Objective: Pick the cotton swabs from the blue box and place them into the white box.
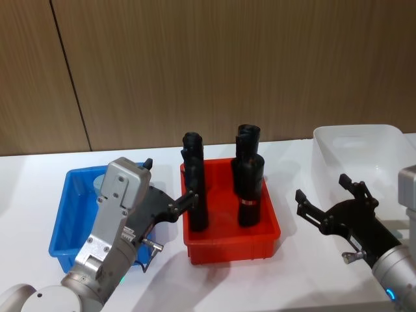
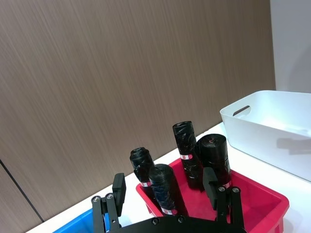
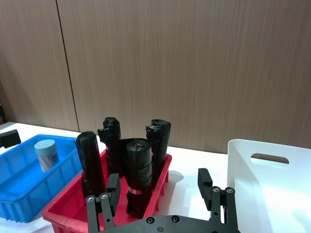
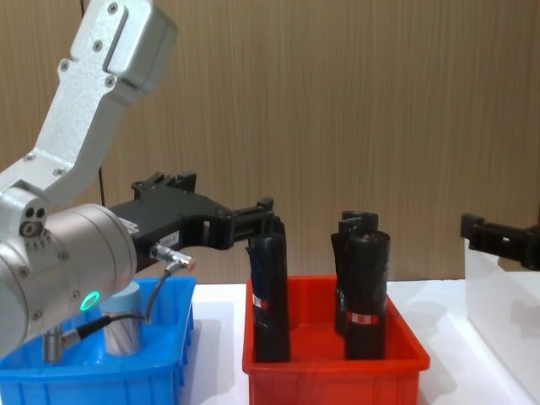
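Jar of cotton swabs [image 3: 47, 154] stands upright, long axis vertical, in the blue box [image 3: 24, 204]. The left gripper [image 2: 164, 183] is the nearer one, fingers apart, raised over that box and aimed sideways at the red bin [image 1: 231, 250], so the jar lies below and behind its fingertips. The right gripper [image 1: 322, 188], also spread, hovers beside the white box [image 1: 390, 140]. Right wrist view shows the jar clear; in head view the left arm covers most of it.
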Controlling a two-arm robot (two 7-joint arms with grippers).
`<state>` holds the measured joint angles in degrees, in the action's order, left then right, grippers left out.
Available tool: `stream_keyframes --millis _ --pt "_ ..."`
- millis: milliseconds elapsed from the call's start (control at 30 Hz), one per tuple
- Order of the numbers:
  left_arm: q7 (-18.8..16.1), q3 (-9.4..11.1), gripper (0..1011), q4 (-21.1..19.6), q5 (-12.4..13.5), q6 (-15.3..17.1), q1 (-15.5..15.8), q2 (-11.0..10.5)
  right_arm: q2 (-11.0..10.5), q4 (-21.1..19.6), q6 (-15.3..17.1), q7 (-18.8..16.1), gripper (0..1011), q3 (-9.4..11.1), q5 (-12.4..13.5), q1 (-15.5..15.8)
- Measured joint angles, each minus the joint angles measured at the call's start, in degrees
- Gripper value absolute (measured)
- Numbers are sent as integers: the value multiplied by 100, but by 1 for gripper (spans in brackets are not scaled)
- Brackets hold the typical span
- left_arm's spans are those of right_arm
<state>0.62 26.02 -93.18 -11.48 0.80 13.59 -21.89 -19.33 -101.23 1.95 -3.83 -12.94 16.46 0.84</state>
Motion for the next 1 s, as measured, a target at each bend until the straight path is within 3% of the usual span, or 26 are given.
stream_keyframes --millis 533,1000 --pt "1 0 1004 0 0 0 0 0 31 152 -5 -111 1002 3 -75 -93" --pt "1 0 1004 1 0 -1 0 0 199 1036 -140 -667 1001 12 -315 -691"
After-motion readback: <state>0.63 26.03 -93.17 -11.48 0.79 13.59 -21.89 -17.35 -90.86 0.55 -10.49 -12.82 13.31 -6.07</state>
